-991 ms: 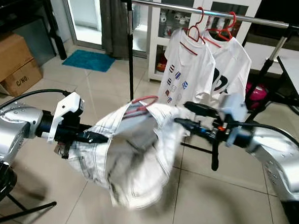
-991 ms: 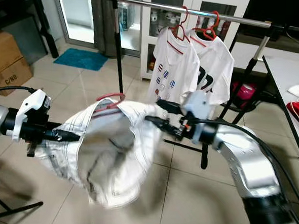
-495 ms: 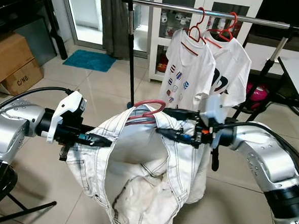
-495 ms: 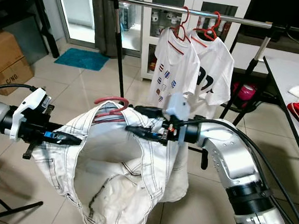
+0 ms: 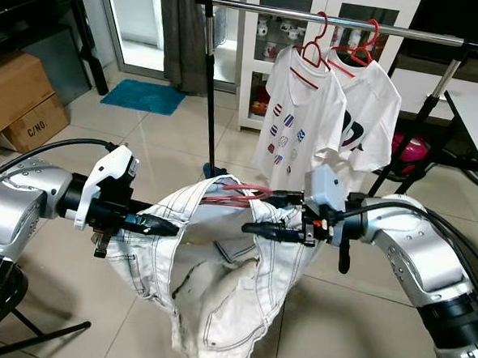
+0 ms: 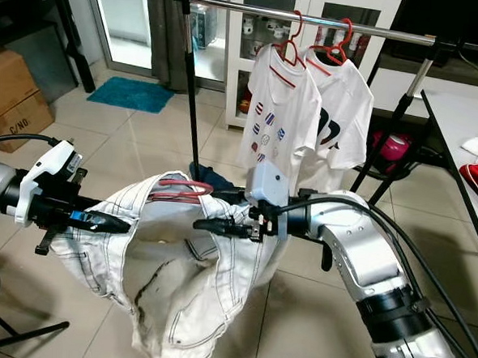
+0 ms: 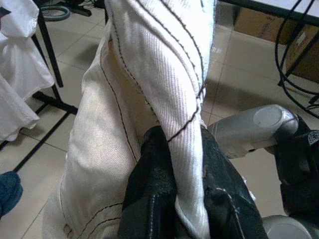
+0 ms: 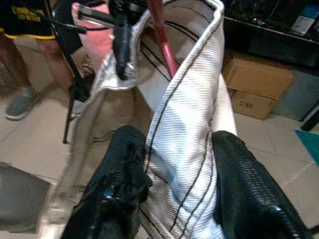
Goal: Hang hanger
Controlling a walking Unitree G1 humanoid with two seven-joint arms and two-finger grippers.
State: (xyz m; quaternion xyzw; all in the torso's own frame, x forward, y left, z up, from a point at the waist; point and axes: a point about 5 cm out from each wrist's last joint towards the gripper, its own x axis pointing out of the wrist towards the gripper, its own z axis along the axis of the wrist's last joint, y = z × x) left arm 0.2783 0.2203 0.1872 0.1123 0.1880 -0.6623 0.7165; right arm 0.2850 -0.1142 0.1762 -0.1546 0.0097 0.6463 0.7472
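A white garment with dark stitching (image 5: 224,284) hangs stretched between my two grippers over the tiled floor. A red hanger (image 5: 236,192) lies tilted, almost flat, in its open waistband. My left gripper (image 5: 165,226) is shut on the garment's left edge, and the left wrist view shows the cloth (image 7: 164,79) pinched between the fingers (image 7: 149,169). My right gripper (image 5: 261,215) is open around the right edge, with a fold of cloth (image 8: 189,124) between its fingers (image 8: 124,159) and the red hanger (image 8: 162,47) beyond. The clothes rail (image 5: 266,9) runs across the back, well above and behind the garment.
Two white T-shirts (image 5: 301,118) hang on red hangers (image 5: 316,50) at the rail's middle. The rail's black post (image 5: 208,88) and slanted leg (image 5: 428,105) stand behind. Cardboard boxes (image 5: 16,100) sit left, a blue mat (image 5: 142,97) beyond, a white table (image 6: 462,120) right. A person's legs (image 8: 20,55) stand nearby.
The garment swung, then sagged lower between the grippers. The red hanger stayed tilted, nearly flat, in the waistband. My right gripper moved left and slightly down.
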